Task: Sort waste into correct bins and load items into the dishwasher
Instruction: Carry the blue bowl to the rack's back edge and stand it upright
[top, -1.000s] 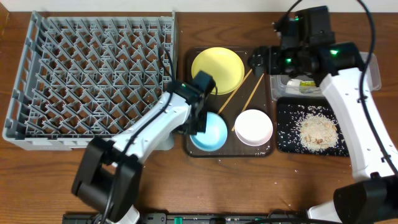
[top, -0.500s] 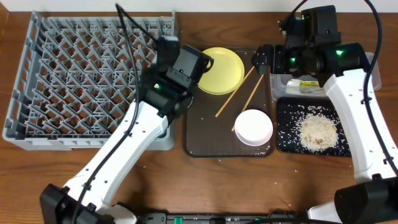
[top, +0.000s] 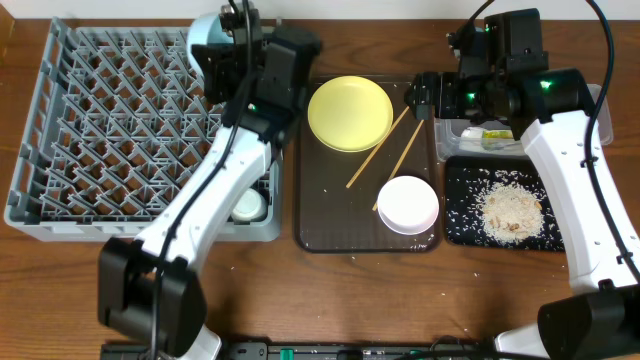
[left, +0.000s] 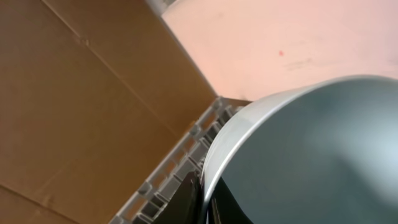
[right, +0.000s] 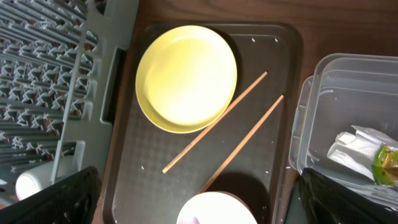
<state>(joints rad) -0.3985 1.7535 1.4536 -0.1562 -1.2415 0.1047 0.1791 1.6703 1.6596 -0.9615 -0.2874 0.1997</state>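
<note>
The left arm (top: 215, 195) stretches away from the near side, its white forearm slanting up and to the right to a black wrist (top: 283, 65) that bends back toward the left. The left gripper (top: 228, 52) is clamped on the rim of a blue bowl (top: 207, 30). The right arm (top: 578, 190) runs up the right side, with its wrist turned leftward. The right gripper (top: 420, 97) faces down, fingers (right: 62, 199) spread wide, holding nothing.
</note>
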